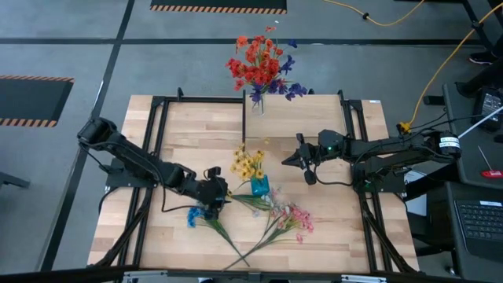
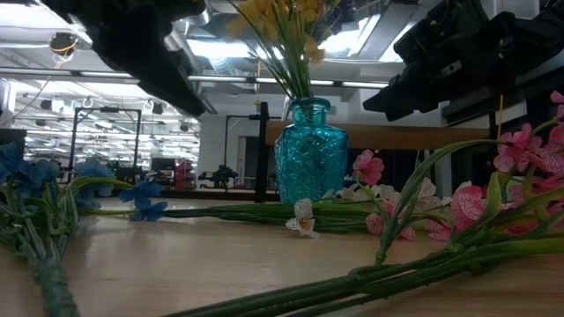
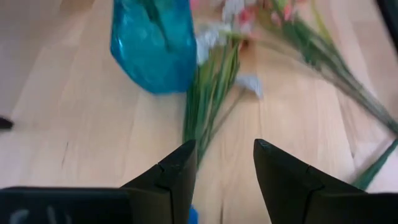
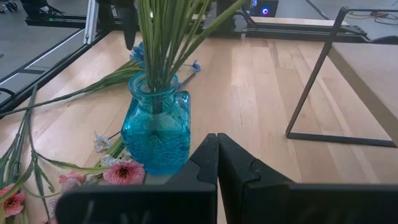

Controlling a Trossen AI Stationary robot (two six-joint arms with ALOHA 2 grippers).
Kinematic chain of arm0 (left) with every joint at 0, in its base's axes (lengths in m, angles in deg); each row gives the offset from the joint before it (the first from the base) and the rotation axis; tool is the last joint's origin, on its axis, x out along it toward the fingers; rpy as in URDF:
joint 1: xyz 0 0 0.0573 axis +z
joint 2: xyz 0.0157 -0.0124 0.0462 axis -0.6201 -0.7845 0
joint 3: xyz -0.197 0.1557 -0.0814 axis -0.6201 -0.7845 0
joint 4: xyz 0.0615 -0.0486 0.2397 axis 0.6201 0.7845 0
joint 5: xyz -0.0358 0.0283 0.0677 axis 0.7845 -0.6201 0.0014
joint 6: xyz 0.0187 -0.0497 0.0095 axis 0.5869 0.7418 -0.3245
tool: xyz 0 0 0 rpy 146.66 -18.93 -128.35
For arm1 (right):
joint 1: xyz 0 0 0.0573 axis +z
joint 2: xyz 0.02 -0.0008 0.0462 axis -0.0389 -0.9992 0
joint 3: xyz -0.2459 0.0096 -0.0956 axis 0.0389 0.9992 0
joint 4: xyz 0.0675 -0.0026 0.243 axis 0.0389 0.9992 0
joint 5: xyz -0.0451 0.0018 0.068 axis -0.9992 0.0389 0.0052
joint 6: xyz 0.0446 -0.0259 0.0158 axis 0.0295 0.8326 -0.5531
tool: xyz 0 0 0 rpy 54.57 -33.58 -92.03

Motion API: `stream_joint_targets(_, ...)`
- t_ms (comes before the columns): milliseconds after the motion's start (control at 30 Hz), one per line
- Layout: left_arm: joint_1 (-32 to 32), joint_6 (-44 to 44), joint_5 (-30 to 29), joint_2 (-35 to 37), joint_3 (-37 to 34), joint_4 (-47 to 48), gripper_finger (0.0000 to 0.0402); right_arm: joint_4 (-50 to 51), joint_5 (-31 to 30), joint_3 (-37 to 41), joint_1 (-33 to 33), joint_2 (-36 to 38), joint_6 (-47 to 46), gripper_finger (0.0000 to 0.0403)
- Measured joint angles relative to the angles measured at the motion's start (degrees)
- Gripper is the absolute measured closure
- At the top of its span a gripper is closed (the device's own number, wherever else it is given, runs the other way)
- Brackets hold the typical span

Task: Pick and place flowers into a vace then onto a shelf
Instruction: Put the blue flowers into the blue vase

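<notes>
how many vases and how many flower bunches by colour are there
blue glass vase: 1
clear glass vase: 1
yellow flower bunch: 1
red-orange flower bunch: 1
blue flower stems on the table: 1
pink flower stems on the table: 1
total: 6

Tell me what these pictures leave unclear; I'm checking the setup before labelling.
- Shelf vase: high view, too small and under its flowers.
- Blue flowers under the left end effector: left wrist view, cut off by the bottom edge.
- Blue vase top: left wrist view, cut off by the top edge.
- Yellow blooms: low view, cut off above.
- Right end effector: hides the vase's foot.
</notes>
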Motion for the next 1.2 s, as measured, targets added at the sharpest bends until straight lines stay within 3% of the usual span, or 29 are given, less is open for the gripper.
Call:
stream_joint_targets(333,-5.5,9.2,-0.5,-8.9,11.8,19.0,0.0249,0.0,0.0,0.0,0.0,0.0,-1.7,0.0399)
stream_joint_targets(733,-10.6,9.8,-0.8,-17.0,22.2,23.5,0.0249,0.2,0.0,0.0,0.0,0.0,-3.0,0.0399)
stream_joint_targets(900,-11.3,11.2,2.5,-18.5,25.0,25.1,0.0249,0.3,0.0,0.0,0.0,0.0,-3.1,0.0399)
stream_joint_targets(1067,-11.3,10.8,4.6,-20.9,29.0,30.2,0.0249,0.6,0.0,0.0,0.0,0.0,-3.1,0.0399)
stream_joint_targets(1200,-11.3,2.2,5.0,-22.6,29.6,31.8,0.0249,0.7,0.0,0.0,0.0,0.0,-3.1,0.0399)
